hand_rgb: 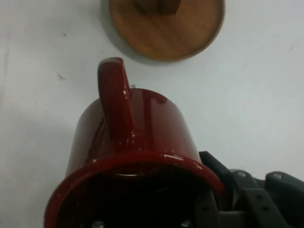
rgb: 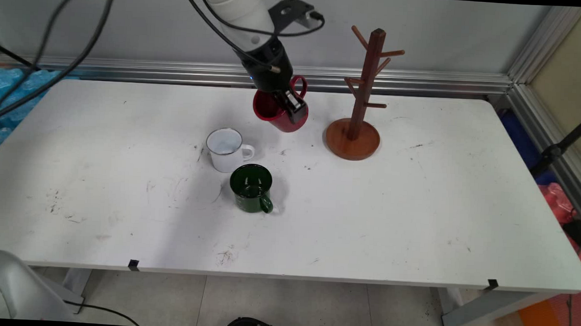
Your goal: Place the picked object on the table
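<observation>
Gripper [rgb: 293, 107] clamps the rim of a red mug [rgb: 279, 111], one finger inside and one outside, holding it tilted and off the table [rgb: 416, 212] toward the far side, handle uppermost. Just right of it stands a wooden mug tree [rgb: 361, 100] on its round base. Nearer, a white mug [rgb: 227, 150] and a green mug [rgb: 251, 187] stand upright, touching or almost so.
</observation>
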